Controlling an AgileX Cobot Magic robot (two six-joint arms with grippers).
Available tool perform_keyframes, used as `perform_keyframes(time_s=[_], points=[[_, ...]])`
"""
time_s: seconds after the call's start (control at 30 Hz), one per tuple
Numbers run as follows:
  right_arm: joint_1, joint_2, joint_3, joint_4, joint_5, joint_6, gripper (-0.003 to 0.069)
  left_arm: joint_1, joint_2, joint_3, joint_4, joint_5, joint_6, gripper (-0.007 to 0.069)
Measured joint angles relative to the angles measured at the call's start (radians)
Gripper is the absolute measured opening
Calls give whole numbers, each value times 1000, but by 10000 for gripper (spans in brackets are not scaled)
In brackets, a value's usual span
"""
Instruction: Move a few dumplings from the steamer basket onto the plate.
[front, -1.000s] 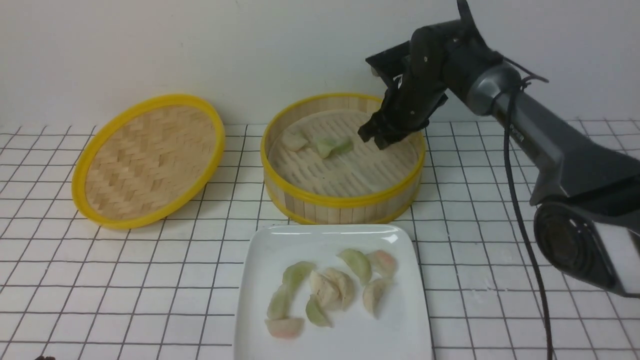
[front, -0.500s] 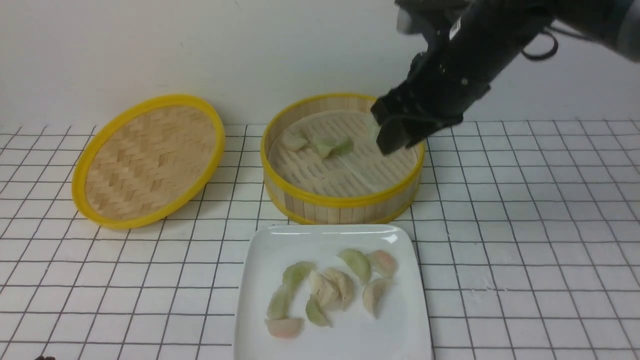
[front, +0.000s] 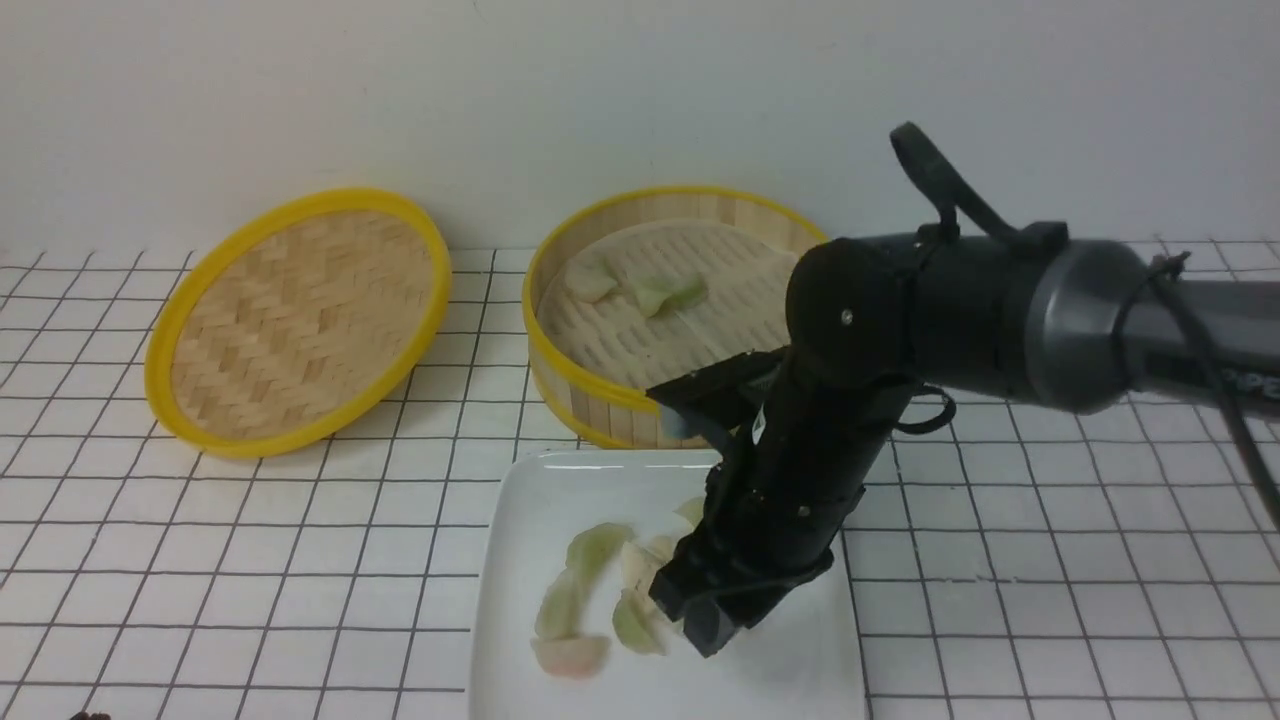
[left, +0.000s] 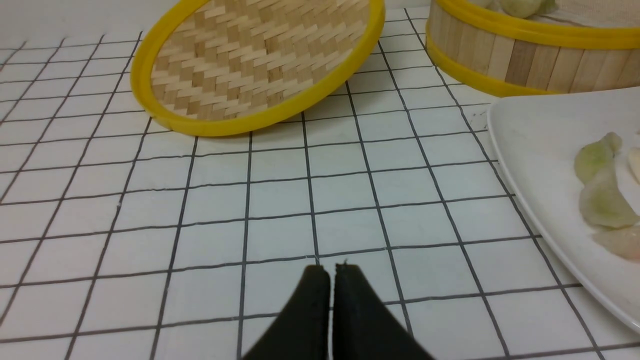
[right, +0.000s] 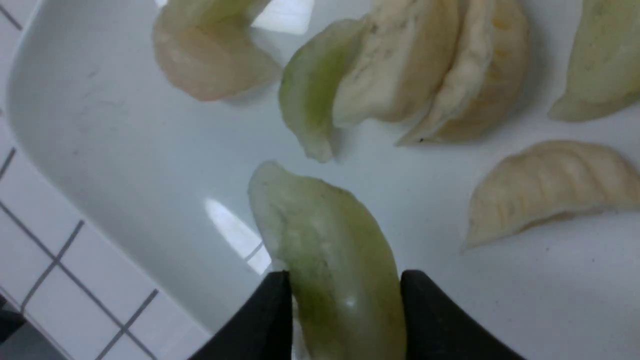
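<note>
Dumplings (front: 560, 605) are spread on the plate and in the steamer basket, and one is held over the plate. At the left, the woven lid (front: 300, 325) is propped at a slant near the far edge of the table (front: 1000, 660). The left gripper (left: 332, 270) is held closed over the table's left part, with nothing between its tips. To the right of the lid, the steamer basket (front: 600, 410) is set by the table's far edge; cream and pale green dumplings are grouped toward its left wall, partly overlapping. Just in front of the basket, the white plate (front: 500, 560) is seen, with green dumplings and a pinkish one toward its left edge and cream ones around its middle. Some pieces are hidden in the front view by the right arm (front: 960, 320). Over the plate, a green dumpling (right: 335, 250) is gripped lengthwise between the fingers of the right gripper (right: 346, 280), its free end pointed outward.
</note>
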Motion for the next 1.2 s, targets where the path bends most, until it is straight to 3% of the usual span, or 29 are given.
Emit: perform_keyframes(time_s=[0.2,0.3,0.47,0.5,0.57,0.6,0.63,0.87,1.2], points=[[0,16,-14,-7,39,18,433,0,0,0,0,0,0,-6],[0,10,-65,-36,113,25,439,0,0,0,0,0,0,-6],[0,-128,-108,-89,122,91,286,0,0,0,0,0,0,-6],[0,-230,-108,-112,130,119,189,0,0,0,0,0,0,-6],[0,-293,-108,-133,135,137,134,0,0,0,0,0,0,-6],[0,-399,-108,-176,141,170,50,0,0,0,0,0,0,-6],[0,-467,-108,-199,144,191,27,0,0,0,0,0,0,-6],[0,-915,-5,-348,112,328,-13,0,0,0,0,0,0,-6],[0,-1583,598,-474,-410,502,-15,0,0,0,0,0,0,-6]])
